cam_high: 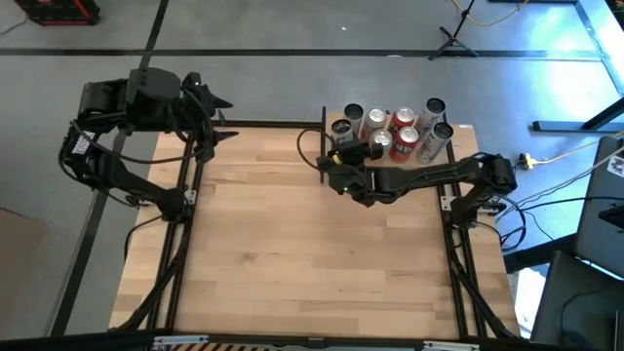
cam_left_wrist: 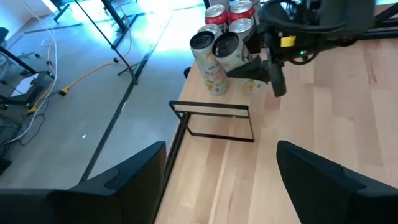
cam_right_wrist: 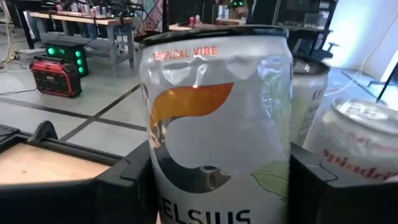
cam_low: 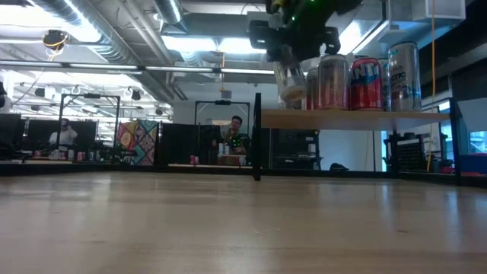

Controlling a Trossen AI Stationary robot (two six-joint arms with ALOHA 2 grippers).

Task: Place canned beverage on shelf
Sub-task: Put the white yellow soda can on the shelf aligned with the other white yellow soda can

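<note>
The shelf [cam_low: 358, 117], a small light-wood board on black posts, stands at the table's far right and carries several upright cans [cam_high: 403, 132]. My right gripper [cam_high: 341, 139] is shut on a silver can with an orange mark [cam_right_wrist: 214, 124] over the shelf's left end; the can also shows in the low view [cam_low: 291, 78] and in the left wrist view [cam_left_wrist: 227, 51]. Its base hangs a little above the board. My left gripper [cam_left_wrist: 221, 186] is open and empty at the table's far left corner [cam_high: 216, 136]. My right gripper pinches the can's side wall [cam_right_wrist: 155, 180] between its two fingers, one on each side. The fingers [cam_left_wrist: 249, 70] come level from the table's near side, pointing toward the far edge. The can stands about upright, lifted just clear of the shelf board, next to the other cans.
The other cans [cam_low: 365, 80], red and silver, stand close together on the shelf just right of the held one. The shelf's black frame [cam_left_wrist: 214, 121] edges its left end. The wooden tabletop [cam_high: 312, 253] lies open between the arms. A person [cam_low: 236, 133] sits far behind the table.
</note>
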